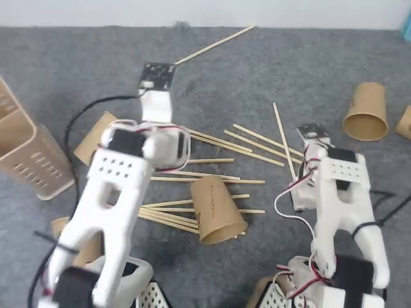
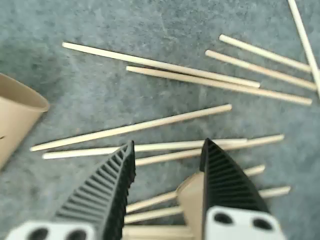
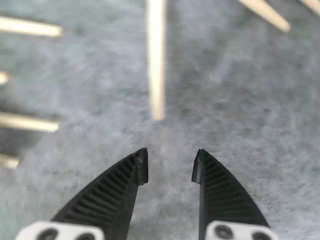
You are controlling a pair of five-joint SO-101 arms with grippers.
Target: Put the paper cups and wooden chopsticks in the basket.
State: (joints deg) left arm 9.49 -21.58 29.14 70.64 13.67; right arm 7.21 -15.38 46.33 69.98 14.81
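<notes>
Across the middle of the table (image 1: pixel 289 64) you have the wooden chopsticks (image 1: pixel 212 178) scattered loose, with one paper cup (image 1: pixel 215 208) lying on its side among them. Another cup (image 1: pixel 367 110) sits near the right edge, and a third cup (image 1: pixel 96 138) lies just beside the basket (image 1: pixel 26 154) at the left edge. Nothing looks delivered yet, so I judge nearly the whole job remains. Your left gripper (image 2: pixel 167 150) hangs spread over the sticks, holding nothing. Your right gripper (image 3: pixel 170 165) is likewise parted and empty, just short of a single chopstick (image 3: pixel 156 60).
</notes>
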